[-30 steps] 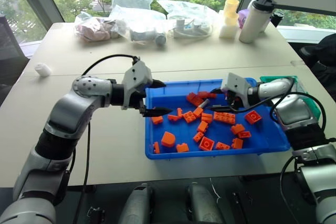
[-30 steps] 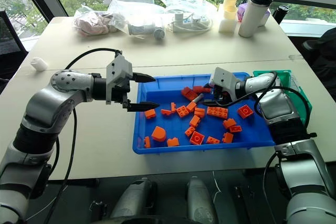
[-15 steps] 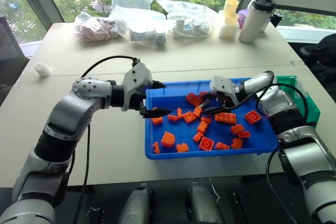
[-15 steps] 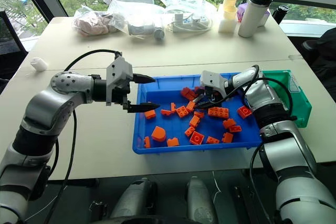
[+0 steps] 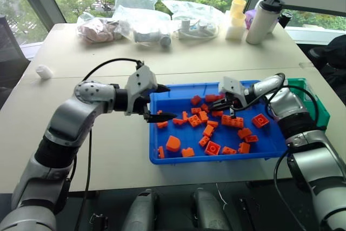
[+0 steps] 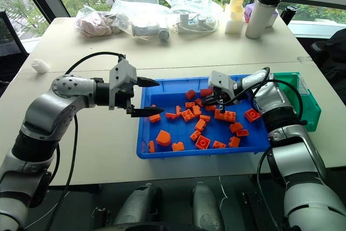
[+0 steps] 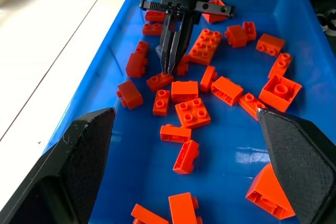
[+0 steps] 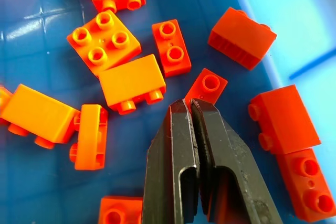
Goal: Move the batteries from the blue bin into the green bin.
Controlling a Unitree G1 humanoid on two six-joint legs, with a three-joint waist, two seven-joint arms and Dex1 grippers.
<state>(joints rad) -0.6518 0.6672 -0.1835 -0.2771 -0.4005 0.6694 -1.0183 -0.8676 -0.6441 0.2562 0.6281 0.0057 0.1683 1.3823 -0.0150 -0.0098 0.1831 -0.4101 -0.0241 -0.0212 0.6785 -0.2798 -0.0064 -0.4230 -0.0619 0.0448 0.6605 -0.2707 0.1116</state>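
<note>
- Left gripper (image 5: 160,103): left of centre frame, over the left rim of the blue bin (image 5: 162,136), fingers spread, holding nothing.
- Orange bricks (image 5: 208,131): scattered across the bin floor.
- Batteries: none discernible among the bricks.
- Right gripper (image 8: 190,109): centre frame, fingers pressed together, tips just above the bricks.
- Green bin (image 5: 320,113): right edge, beside the blue bin.

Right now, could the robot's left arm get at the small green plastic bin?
Probably not easily. The small green plastic bin sits past the far end of the wide blue plastic tray from that arm, and the right arm lies across the way.
</note>
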